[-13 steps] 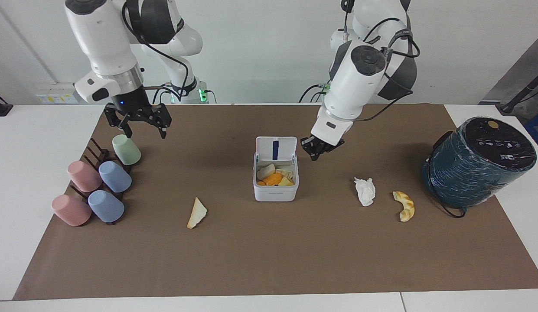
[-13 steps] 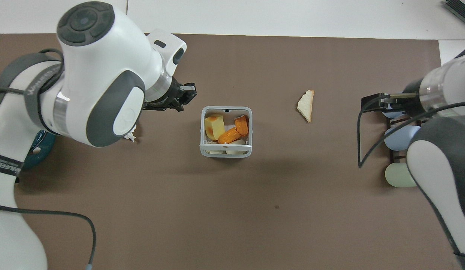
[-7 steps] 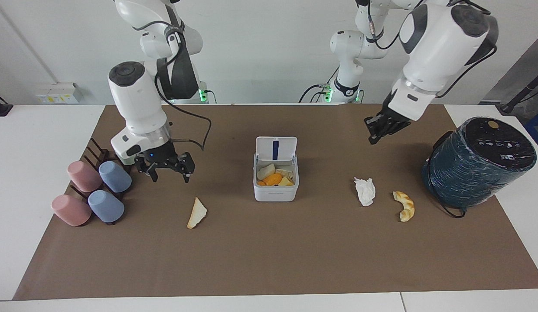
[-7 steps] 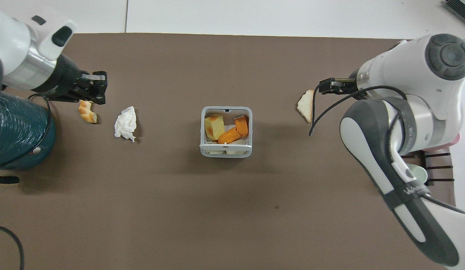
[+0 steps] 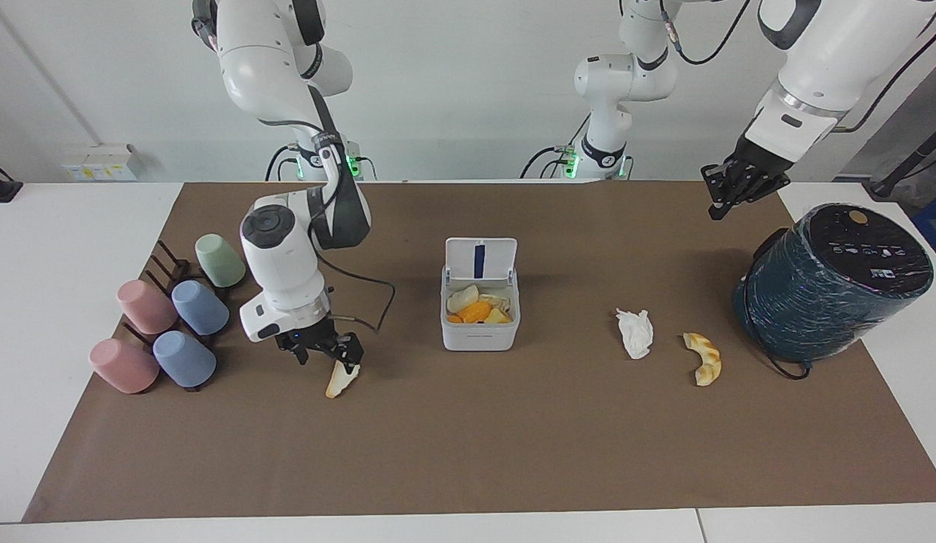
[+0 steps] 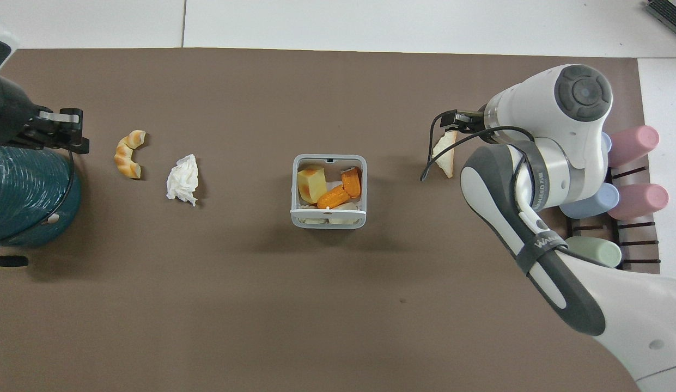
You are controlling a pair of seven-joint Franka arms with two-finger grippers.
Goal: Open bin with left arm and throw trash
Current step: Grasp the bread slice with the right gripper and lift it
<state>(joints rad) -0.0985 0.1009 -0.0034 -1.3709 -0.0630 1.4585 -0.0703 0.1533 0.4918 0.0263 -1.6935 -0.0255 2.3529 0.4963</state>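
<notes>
A matt brown paper sheet [image 5: 468, 452] is covering the frame's middle. At centre, the small white glossy plastic bin [image 5: 479, 338] is gleaming. Right of it, a crumpled white tissue [image 5: 635, 332] is looking soft beside a glazed golden pastry [image 5: 704, 359].

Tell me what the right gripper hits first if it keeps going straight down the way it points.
The toast slice. The right gripper points down with its open fingers right at the slice's upper end; whether they already touch it is unclear.

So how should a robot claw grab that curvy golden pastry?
Probably from straight above, pinching across the middle of the pastry. It lies flat on the brown mat, and its curved body is narrow there, so open fingers could fit on both sides. The tissue lies apart from it, toward the bin, so it shouldn't interfere.
</notes>
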